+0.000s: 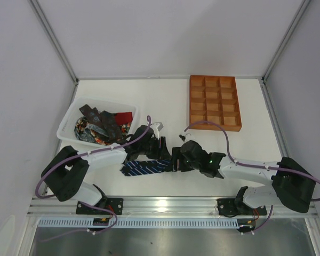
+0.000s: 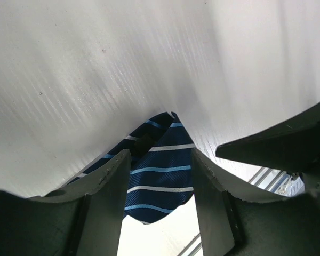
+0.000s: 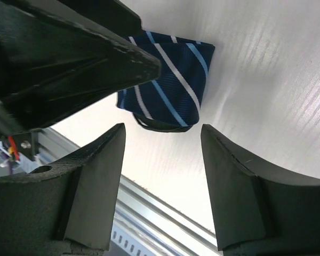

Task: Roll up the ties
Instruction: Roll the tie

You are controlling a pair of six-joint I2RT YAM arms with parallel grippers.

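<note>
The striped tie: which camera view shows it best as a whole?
The top external view: only there does the striped tie show along its length, lying across the table. The left wrist view gives just a short piece, the right wrist view just a folded end, though sharper.

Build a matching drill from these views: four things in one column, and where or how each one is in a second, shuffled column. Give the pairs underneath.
Things
1. navy striped tie
2. white basket
3. orange-brown compartment tray
4. right end effector

Place or state
A. far right part of the table, compartments look empty
B. open, nothing between its fingers
C. lying on the table near its front edge
D. left side of the table, holding a heap of ties

Pairs: 1-C, 2-D, 3-A, 4-B
</note>
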